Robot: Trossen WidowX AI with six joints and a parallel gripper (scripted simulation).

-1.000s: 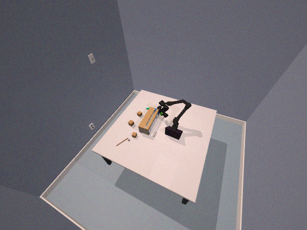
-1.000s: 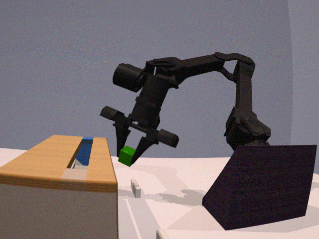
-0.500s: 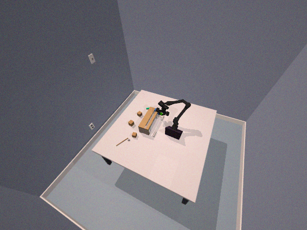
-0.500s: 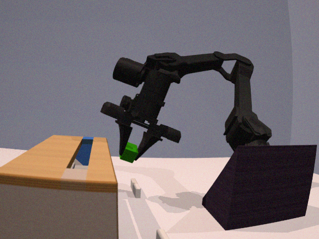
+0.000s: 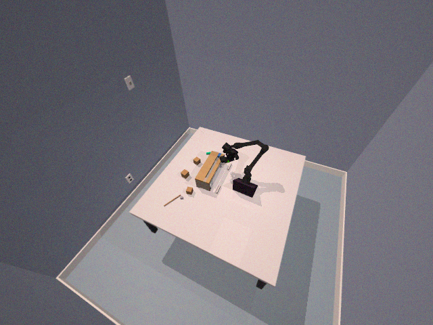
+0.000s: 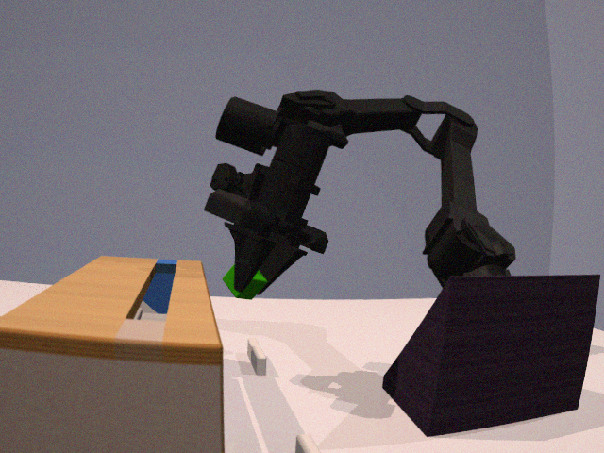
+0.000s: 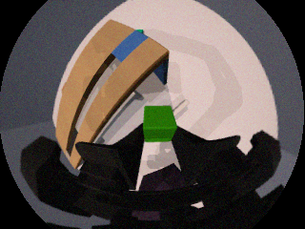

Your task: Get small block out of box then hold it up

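The small green block [image 5: 228, 161] [image 6: 231, 279] [image 7: 159, 117] is between the fingertips of my gripper [image 6: 250, 289] [image 7: 156, 125]. The gripper is shut on it and points down at a slant. The block is in the air beside the box [image 5: 203, 172] [image 6: 73, 311] [image 7: 97, 50], near its end with the blue part [image 6: 159, 293] [image 7: 129, 45], and a gap shows between block and box in the exterior view. The box has a wooden top with a long slot and stands upright on the table [image 5: 223, 223]. The shelf inside is mostly hidden.
Pale low blocks [image 5: 229, 166] [image 6: 257, 358] lie in front of the box. Behind it are three wooden cubes [image 5: 197, 160] [image 5: 185, 173] [image 5: 189, 190], a thin stick [image 5: 172, 200] and a green piece [image 5: 208, 153]. The dark arm base [image 5: 244, 187] [image 6: 487, 351] stands opposite the box front.
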